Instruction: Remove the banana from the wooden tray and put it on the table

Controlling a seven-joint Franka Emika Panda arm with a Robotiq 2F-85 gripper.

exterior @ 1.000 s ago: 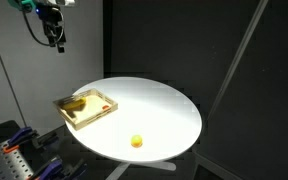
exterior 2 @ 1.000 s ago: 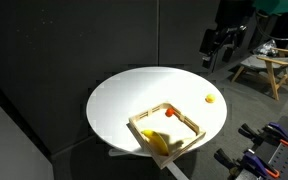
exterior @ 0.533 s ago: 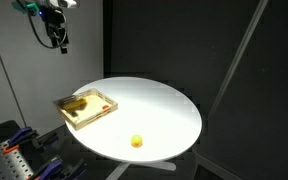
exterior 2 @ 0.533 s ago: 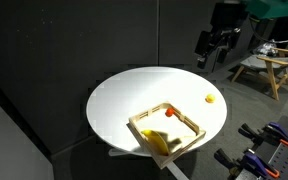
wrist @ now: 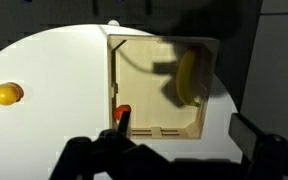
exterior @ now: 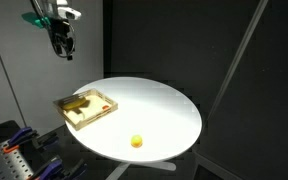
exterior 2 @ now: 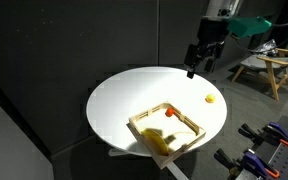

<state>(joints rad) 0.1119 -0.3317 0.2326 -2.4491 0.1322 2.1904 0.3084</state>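
Yellow banana (wrist: 188, 78) lies inside wooden tray (wrist: 149, 95), close to one wall, in shadow. Small red item (wrist: 123, 112) sits by opposite wall. Tray rests near edge of round white counter (exterior: 154, 105). Yellow ball (exterior: 136, 141) on bare counter, well apart from tray. Gripper (exterior 2: 193, 68) hangs high over counter rim, jaws spread, holding nothing, well clear of banana.

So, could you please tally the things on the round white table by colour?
Light brown: 1 (shallow rectangular wooden tray)
Yellow: 2 (small curved yellow banana in the tray, small round yellow ball outside it)
Red: 1 (small red object in the tray)
Total: 4
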